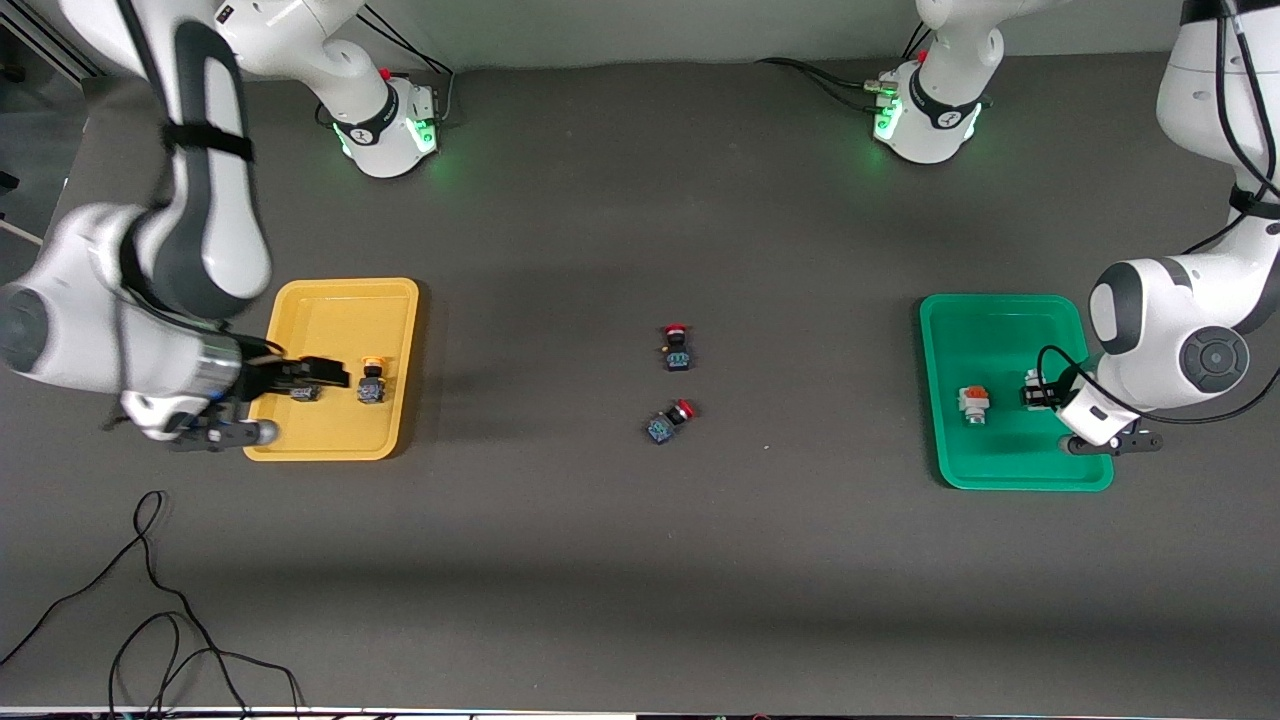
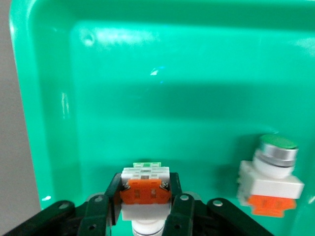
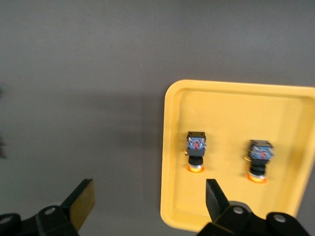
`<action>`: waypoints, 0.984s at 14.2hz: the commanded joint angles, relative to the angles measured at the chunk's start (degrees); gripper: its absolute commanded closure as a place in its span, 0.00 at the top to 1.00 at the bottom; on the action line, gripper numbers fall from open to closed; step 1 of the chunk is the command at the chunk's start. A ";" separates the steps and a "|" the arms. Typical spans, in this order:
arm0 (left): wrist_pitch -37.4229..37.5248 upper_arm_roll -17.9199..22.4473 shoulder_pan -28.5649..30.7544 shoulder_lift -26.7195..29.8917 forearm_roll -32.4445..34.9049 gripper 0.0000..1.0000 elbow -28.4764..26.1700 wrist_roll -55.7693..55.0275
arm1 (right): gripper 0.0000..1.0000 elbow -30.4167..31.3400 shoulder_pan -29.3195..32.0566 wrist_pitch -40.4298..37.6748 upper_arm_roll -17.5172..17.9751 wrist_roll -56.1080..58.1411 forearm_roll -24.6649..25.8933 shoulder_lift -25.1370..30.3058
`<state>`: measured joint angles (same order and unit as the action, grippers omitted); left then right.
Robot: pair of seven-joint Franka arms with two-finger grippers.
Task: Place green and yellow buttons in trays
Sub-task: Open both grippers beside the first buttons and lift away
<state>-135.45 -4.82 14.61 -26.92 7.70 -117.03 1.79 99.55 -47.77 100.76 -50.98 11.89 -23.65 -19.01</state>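
L gripper (image 2: pixel 145 216) clamps white button (image 2: pixel 145 184) in green tray (image 2: pixel 147 73), R gripper (image 3: pixel 147 206) fingers apart over yellow tray (image 3: pixel 231 108).

A robotics lab: two arm bases (image 1: pixel 385 125) bolted to a grey table (image 1: pixel 640 560), loose cables (image 1: pixel 150 600).

Even overhead light, soft shadows, tray glare

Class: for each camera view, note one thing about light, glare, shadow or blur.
Front view: green lights glow at both arm bases. Left wrist view: white glare streaks on the green tray, and the left gripper casts a broad shadow on it. Right wrist view: the right gripper shows sharp, with soft shadow on the table.
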 commanded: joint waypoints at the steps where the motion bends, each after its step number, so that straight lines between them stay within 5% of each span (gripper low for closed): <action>1: 0.45 -0.81 0.86 2.48 0.82 1.00 -0.66 1.99 | 1.00 -6.71 -0.40 -6.69 -0.26 -3.18 2.47 0.91; 3: 3.94 -0.90 0.77 4.49 0.82 1.00 1.17 2.16 | 1.00 -10.84 -0.40 -10.21 -2.27 -3.18 3.17 1.08; 6: 22.18 -1.07 0.95 9.41 0.12 1.00 10.73 5.76 | 1.00 -18.41 -0.13 -14.27 -4.12 -2.13 9.22 1.26; 9: 34.79 -1.25 0.95 15.03 -2.76 1.00 17.43 9.10 | 1.00 -19.21 0.39 -14.27 -4.48 -1.86 10.21 3.71; 14: 45.00 -1.95 -1.06 26.29 -6.56 1.00 17.97 9.11 | 1.00 -18.95 0.39 -14.36 -5.09 -1.78 10.47 6.26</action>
<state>-93.32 -6.27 15.07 -4.17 2.16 -98.33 10.20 80.69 -47.19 87.47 -56.10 10.04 -14.65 -14.62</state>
